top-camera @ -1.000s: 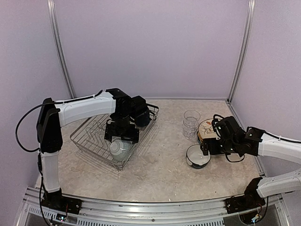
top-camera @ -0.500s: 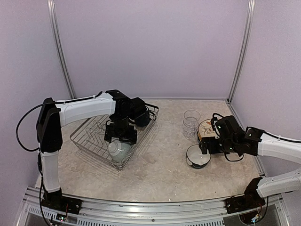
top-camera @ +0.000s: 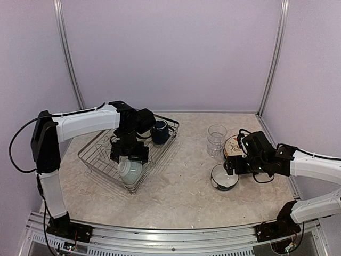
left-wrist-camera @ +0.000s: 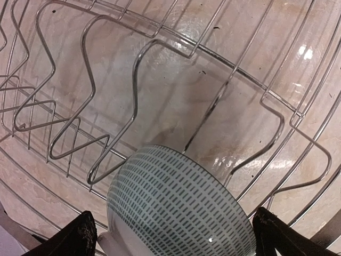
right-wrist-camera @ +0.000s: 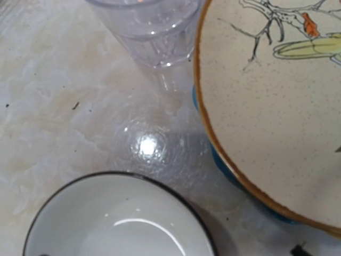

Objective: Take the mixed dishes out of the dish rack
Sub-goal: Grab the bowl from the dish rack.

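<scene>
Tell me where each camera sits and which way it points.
Top external: high behind the bases, looking down; left arm, right arm, dish rack, tumbler.
Left wrist: over the rack, facing down; left pincer straddles the teal bowl.
Right wrist: facing down at tumbler, bird plate, second bowl; nothing of the robot clearly shows.
Shared: teal bowl, top and left wrist.

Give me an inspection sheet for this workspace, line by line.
Surface: beige marbled table, glossy, a few dark specks.
Job's things: dish rack holds the navy mug; patterned bowl is at its near edge; tumbler, bird plate and white-lined bowl are out on the table.
Clutter: nothing seen.
Grippers: left gripper is open around the patterned bowl; right gripper is beside the white-lined bowl, fingers unclear.
Cables: black cable loops off the left arm.
Surroundings: lilac walls, metal posts.
</scene>
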`<action>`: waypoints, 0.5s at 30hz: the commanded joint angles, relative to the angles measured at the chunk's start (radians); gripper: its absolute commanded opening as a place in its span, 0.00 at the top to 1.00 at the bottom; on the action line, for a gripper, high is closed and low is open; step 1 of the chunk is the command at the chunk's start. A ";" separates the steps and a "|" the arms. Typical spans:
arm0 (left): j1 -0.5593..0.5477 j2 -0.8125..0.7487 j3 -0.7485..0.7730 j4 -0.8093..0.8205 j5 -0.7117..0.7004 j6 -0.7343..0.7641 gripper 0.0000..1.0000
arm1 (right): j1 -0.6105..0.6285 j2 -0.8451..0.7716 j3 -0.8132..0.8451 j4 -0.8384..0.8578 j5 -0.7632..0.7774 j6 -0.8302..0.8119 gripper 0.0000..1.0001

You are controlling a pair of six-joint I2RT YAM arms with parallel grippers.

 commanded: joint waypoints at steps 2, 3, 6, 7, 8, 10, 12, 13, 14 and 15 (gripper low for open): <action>0.005 -0.052 -0.053 -0.061 0.039 0.036 0.01 | -0.006 0.014 -0.004 0.026 -0.013 -0.005 0.04; 0.005 -0.063 -0.060 -0.055 0.043 0.039 0.01 | -0.005 0.018 -0.003 0.028 -0.015 -0.006 0.04; 0.006 -0.080 -0.075 -0.042 0.055 0.044 0.01 | -0.006 0.031 0.002 0.034 -0.022 -0.007 0.04; 0.006 -0.083 -0.079 -0.040 0.055 0.042 0.01 | -0.006 0.034 0.002 0.037 -0.025 -0.008 0.04; 0.006 -0.086 -0.083 -0.039 0.055 0.038 0.01 | -0.006 0.037 0.004 0.036 -0.027 -0.008 0.04; 0.008 -0.092 -0.092 -0.039 0.057 0.033 0.01 | -0.006 0.041 0.005 0.037 -0.031 -0.008 0.04; 0.009 -0.095 -0.104 -0.043 0.060 0.029 0.01 | -0.006 0.041 0.004 0.038 -0.032 -0.008 0.04; 0.010 -0.099 -0.113 -0.038 0.063 0.029 0.01 | -0.006 0.040 0.004 0.038 -0.032 -0.007 0.04; 0.013 -0.102 -0.122 -0.029 0.068 0.031 0.01 | -0.006 0.040 0.004 0.039 -0.031 -0.007 0.04; 0.014 -0.107 -0.127 -0.018 0.073 0.030 0.01 | -0.006 0.041 0.004 0.040 -0.032 -0.007 0.04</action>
